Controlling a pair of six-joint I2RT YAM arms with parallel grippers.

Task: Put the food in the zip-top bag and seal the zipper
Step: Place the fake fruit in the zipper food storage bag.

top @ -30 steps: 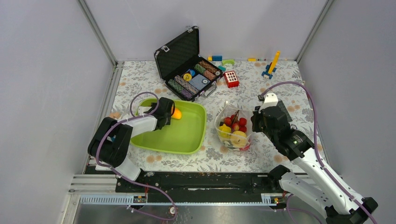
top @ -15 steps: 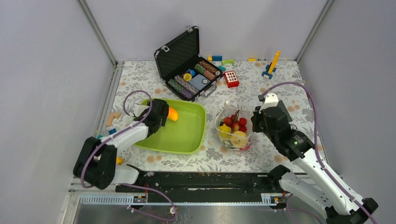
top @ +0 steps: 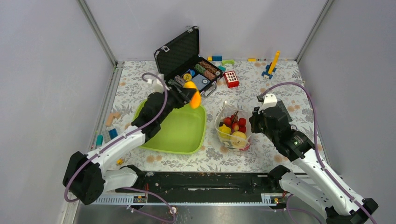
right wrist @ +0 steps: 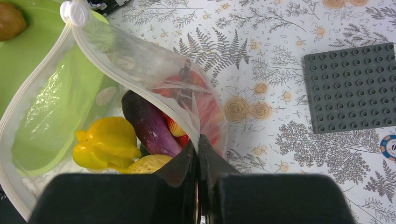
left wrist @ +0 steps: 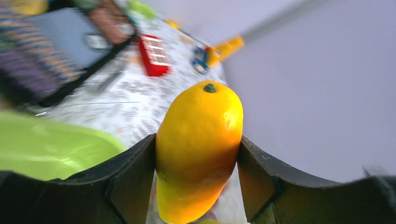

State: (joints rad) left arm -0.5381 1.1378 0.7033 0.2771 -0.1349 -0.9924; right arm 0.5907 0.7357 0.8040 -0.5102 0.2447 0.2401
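My left gripper point(top: 192, 97) is shut on an orange-yellow mango-shaped fruit point(left wrist: 198, 149) and holds it in the air above the far edge of the green tray, left of the bag. The dotted zip-top bag point(top: 233, 128) stands open on the table. It holds a yellow fruit point(right wrist: 105, 142), a purple eggplant point(right wrist: 147, 123) and red berries point(top: 236, 122). My right gripper point(right wrist: 198, 144) is shut on the bag's right rim. The pale zipper strip point(right wrist: 18, 105) curves around the open mouth, with its slider point(right wrist: 74, 11) at the far end. A brown round fruit point(right wrist: 10, 21) lies in the tray.
The lime-green tray point(top: 187, 135) lies left of the bag. An open black case of poker chips point(top: 187, 65) stands behind it. A red block point(top: 231, 78) and building blocks point(top: 271, 65) lie at the back. A grey baseplate point(right wrist: 355, 86) lies right of the bag.
My left arm has lifted the mango out of the tray and carried it up and to the right, toward the bag. The right arm and the bag have not moved.
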